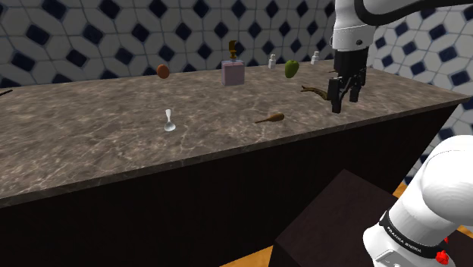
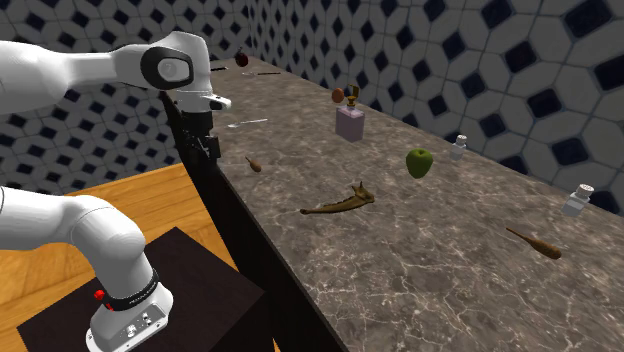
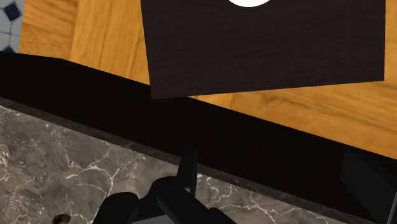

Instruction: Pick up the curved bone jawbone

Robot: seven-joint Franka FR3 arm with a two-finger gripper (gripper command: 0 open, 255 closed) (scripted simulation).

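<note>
The jawbone (image 1: 314,92) is a brown, curved, slender bone lying flat on the marble counter (image 1: 114,144). In the second exterior view the jawbone (image 2: 340,205) rests mid-counter. My black gripper (image 1: 343,101) hangs fingers down above the counter's front edge, toward the shoulder view's right of the bone and apart from it. Its fingers stand apart with nothing between them. From the second exterior view the gripper (image 2: 206,150) is well to the left of the bone, over the counter's edge.
A small brown club-shaped object (image 1: 270,117) lies near the front edge, a spoon (image 1: 168,121) further left. At the back stand a pale box with a bottle (image 1: 233,72), a green fruit (image 1: 291,68) and two shakers (image 1: 271,62). A brown stick (image 2: 535,243) lies apart. The dark stand (image 3: 267,44) sits below.
</note>
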